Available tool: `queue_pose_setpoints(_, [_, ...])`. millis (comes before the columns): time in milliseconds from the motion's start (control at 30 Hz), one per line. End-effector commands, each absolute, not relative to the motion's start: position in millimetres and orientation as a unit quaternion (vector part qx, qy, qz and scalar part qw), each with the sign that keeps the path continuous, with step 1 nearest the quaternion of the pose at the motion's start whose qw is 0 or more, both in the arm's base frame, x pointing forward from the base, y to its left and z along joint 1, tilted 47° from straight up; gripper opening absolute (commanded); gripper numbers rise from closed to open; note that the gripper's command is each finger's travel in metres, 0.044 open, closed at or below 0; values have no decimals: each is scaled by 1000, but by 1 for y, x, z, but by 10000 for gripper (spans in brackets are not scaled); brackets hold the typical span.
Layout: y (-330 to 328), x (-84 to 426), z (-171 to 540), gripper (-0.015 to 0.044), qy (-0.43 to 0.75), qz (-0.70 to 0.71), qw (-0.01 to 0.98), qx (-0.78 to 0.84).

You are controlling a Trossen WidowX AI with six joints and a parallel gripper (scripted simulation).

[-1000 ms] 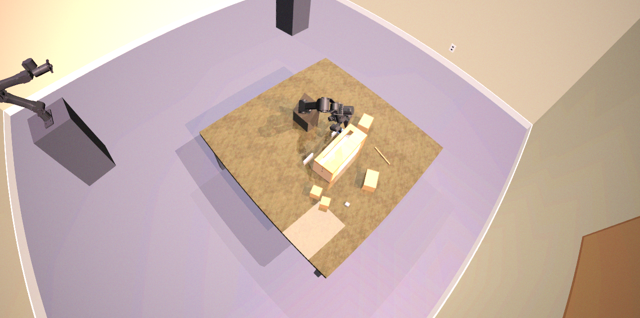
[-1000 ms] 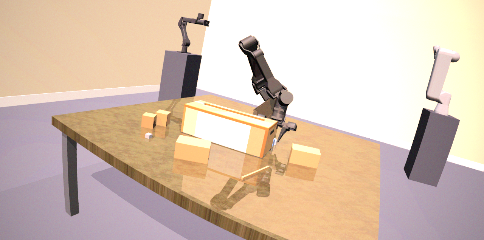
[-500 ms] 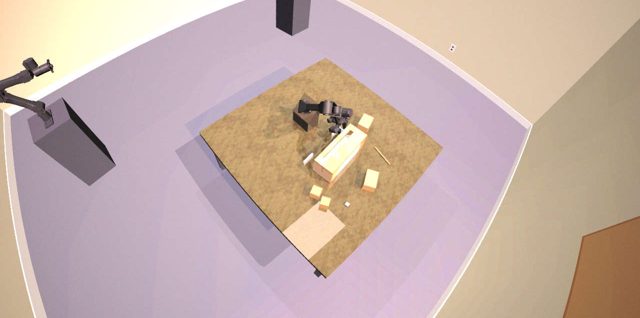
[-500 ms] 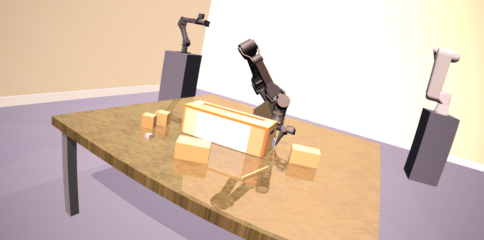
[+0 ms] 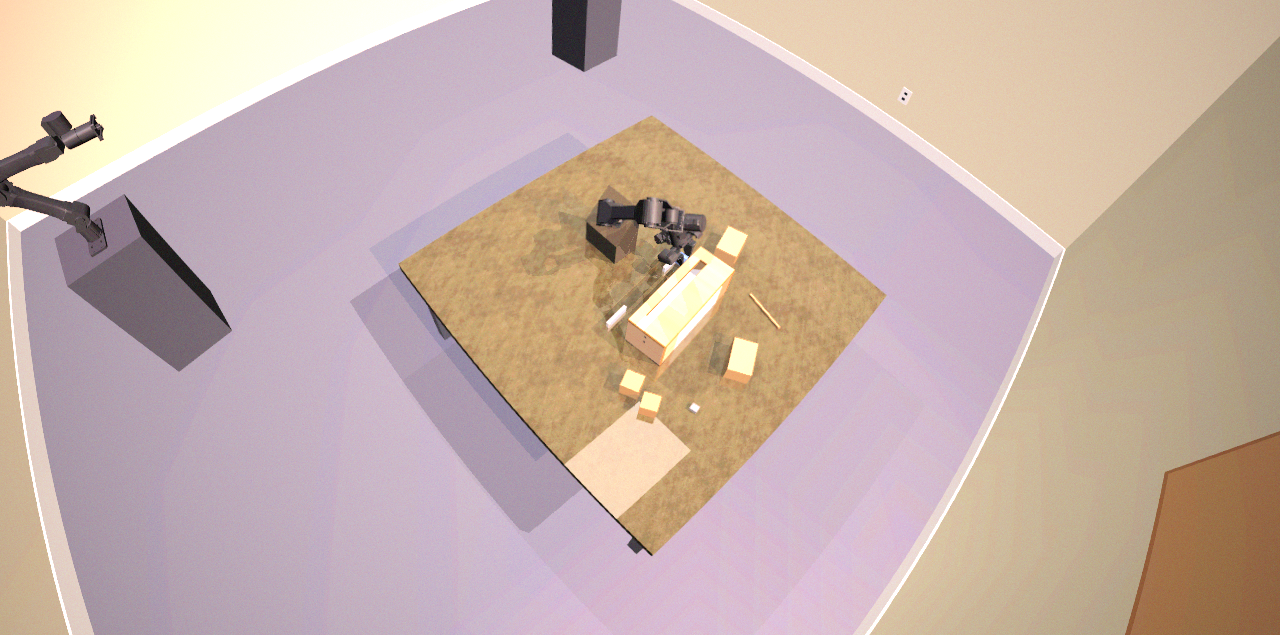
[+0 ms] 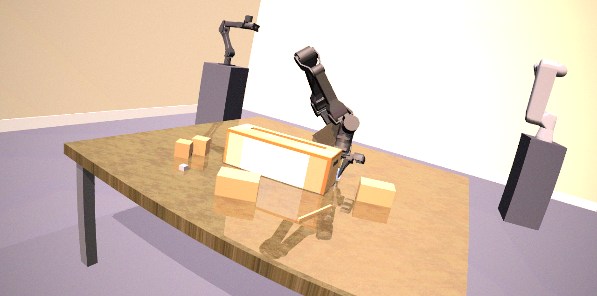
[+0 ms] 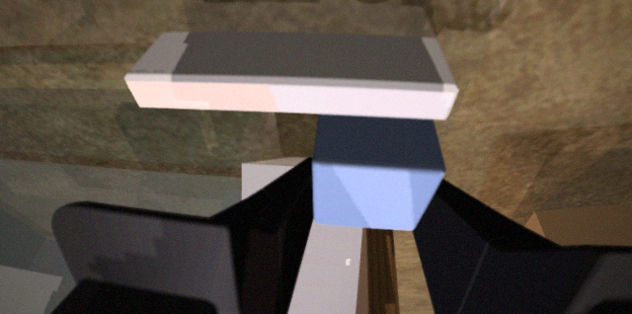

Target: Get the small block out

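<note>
The blue block (image 6: 337, 174) (image 7: 372, 197) is outside the clear-fronted box (image 5: 682, 313) (image 6: 315, 175), close to its open end at the arm's side. My gripper (image 6: 339, 172) (image 7: 362, 172) is shut on the blue block, with one dark finger on each side of it in the wrist view. A white bar (image 7: 306, 97) (image 5: 667, 268) lies right behind the block in the wrist view; I cannot tell whether they touch. The block is low, near table height; any gap under it is hidden. The box stands upright.
A wooden block (image 5: 731, 245) (image 6: 375, 192) stands near the box's arm-side end, another (image 5: 741, 360) (image 6: 237, 184) before its front. A thin stick (image 5: 764, 310) (image 6: 315, 213) lies in front. Two small wooden blocks, a white cube (image 5: 694, 407) (image 6: 183, 167) and a pale mat (image 5: 617, 470) are beyond the far end.
</note>
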State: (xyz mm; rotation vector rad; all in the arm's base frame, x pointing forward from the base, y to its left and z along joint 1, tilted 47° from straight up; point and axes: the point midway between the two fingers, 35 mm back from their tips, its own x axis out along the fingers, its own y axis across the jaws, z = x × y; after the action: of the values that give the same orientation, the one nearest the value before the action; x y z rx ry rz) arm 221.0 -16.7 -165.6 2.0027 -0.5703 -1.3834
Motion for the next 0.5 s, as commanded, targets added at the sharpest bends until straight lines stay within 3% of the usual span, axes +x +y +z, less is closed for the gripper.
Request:
queue_pose_setpoints(0, [-5, 225, -158, 0, -214, -524, 311, 764])
queue_pose_setpoints(467, [22, 225, -128, 0, -214, -525, 322, 758])
